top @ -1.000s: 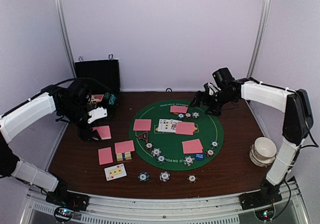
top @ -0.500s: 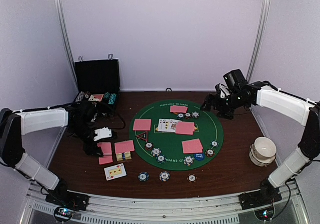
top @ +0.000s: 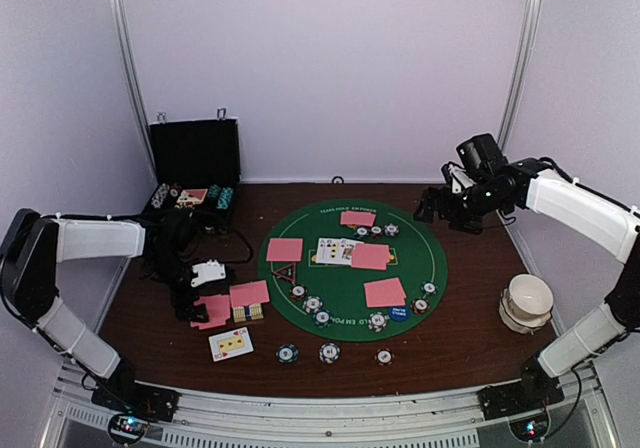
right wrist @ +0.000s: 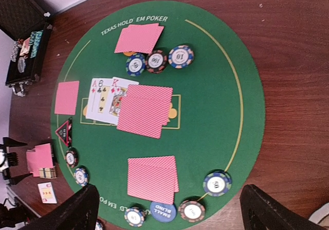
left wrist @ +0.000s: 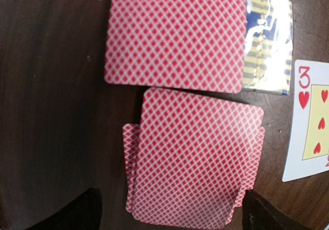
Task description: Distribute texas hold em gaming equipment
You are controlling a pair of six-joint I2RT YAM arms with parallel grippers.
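Left gripper (left wrist: 172, 212) open around a stack of cards (left wrist: 193, 158); right gripper (right wrist: 175, 209) open and empty.

Check the left fingers (left wrist: 77, 212) first: they stand wide apart and grip nothing, and the small fanned, pink-backed stack lies flat on the table (left wrist: 51, 112) between them. Just beyond the fingertips you see a second card (left wrist: 175, 35), and a face-up three of hearts (left wrist: 311, 122) lies outside one finger. The right fingers (right wrist: 77, 209) are likewise spread wide, above the green mat (right wrist: 216, 86), with a pair of cards (right wrist: 152, 178) and poker chips (right wrist: 217, 183) ahead of them.
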